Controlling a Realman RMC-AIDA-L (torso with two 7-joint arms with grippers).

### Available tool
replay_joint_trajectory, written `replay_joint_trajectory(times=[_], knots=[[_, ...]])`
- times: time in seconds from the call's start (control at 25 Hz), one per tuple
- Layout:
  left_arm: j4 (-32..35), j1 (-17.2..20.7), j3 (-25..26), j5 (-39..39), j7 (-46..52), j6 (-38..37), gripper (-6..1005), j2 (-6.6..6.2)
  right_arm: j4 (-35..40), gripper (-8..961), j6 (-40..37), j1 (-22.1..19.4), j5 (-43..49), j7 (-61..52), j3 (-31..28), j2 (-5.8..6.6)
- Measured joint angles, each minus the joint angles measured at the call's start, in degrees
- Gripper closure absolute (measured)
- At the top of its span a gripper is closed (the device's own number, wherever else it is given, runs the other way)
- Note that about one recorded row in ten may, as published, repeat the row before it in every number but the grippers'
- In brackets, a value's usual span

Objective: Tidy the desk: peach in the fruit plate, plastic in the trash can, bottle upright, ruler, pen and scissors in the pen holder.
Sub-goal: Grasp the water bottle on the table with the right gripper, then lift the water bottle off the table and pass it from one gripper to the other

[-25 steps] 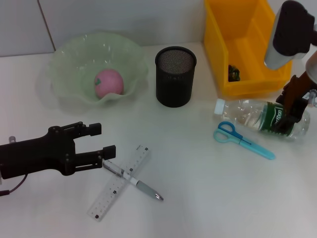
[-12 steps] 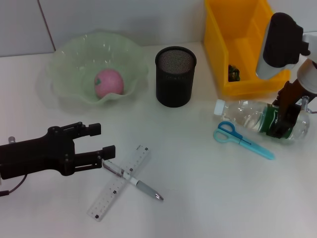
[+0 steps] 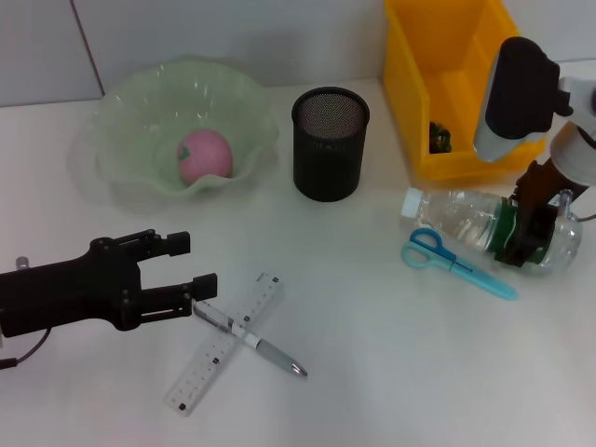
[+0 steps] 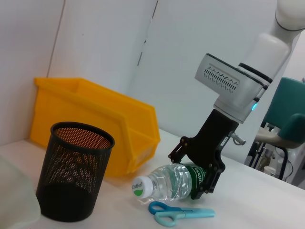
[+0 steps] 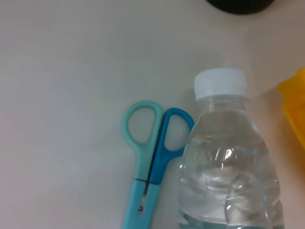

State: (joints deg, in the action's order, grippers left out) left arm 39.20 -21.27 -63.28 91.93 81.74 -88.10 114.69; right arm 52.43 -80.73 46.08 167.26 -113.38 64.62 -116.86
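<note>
The right hand (image 3: 521, 233) is clamped on the bottle (image 3: 466, 222), which lies on its side on the surface (image 3: 372, 372) with the scissors (image 3: 456, 263) just beside it. The left hand (image 3: 191, 265) sits with its fingers apart near the pen (image 3: 250, 339), which lies across the ruler (image 3: 223, 343). The peach (image 3: 205, 155) is in the plate (image 3: 140, 130), next to the holder (image 3: 330, 143) and the yellow bin (image 3: 447, 84).
</note>
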Motion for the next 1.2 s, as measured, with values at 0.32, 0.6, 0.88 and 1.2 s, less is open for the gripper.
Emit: replay_joint_trajectory(times=[0.32, 0.6, 0.88, 1.2], knots=[[0.0, 0.0, 0.0, 0.0, 0.0, -0.1, 201, 0.0, -0.4, 148, 0.9, -0.3, 0.0, -0.3, 0.0, -0.14], [0.0, -0.1, 0.0, -0.2, 0.0, -0.1, 201, -0.07, 0.1, 151, 2.5, -1.2, 0.0, 0.4, 0.9, -0.74], [0.0, 0.0, 0.6, -0.2, 0.0, -0.3, 201, -0.17, 2.1, 172, 2.2, -1.9, -0.3, 0.4, 0.4, -0.81], [0.0, -0.1, 0.6, -0.1, 0.0, -0.3, 201, -0.26, 2.6, 176, 2.2, -2.4, -0.7, 0.6, -0.2, -0.82]])
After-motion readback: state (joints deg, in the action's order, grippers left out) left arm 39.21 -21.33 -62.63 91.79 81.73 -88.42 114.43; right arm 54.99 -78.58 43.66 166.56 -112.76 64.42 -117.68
